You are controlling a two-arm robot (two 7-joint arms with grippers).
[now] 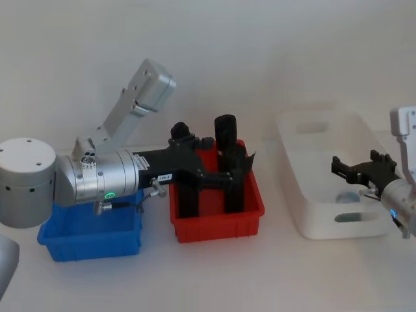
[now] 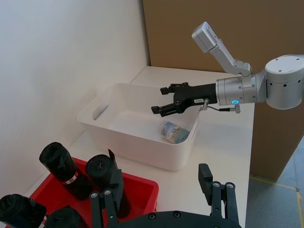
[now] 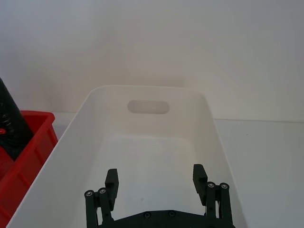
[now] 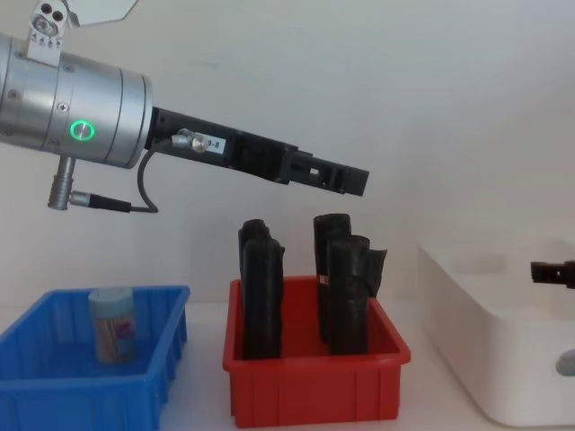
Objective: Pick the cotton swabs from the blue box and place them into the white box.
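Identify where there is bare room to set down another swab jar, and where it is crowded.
Free: the white box floor between its handle wall and the right tool; the table strip between red bin and white box. Crowded: the red bin, full of black rolls.

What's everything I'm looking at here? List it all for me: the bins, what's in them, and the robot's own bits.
Blue box: one, bright blue, at the robot's left.
Red box: one, red, in the middle.
White box: one, white, at the robot's right.
Cotton swabs: two jars, clear with pale blue caps; one upright in the blue box, one lying in the white box.
Black rolls: four, black, standing in the red box.
Table: one, white.
Left hand: black, open, above the red box.
Right hand: black, open, above the white box.
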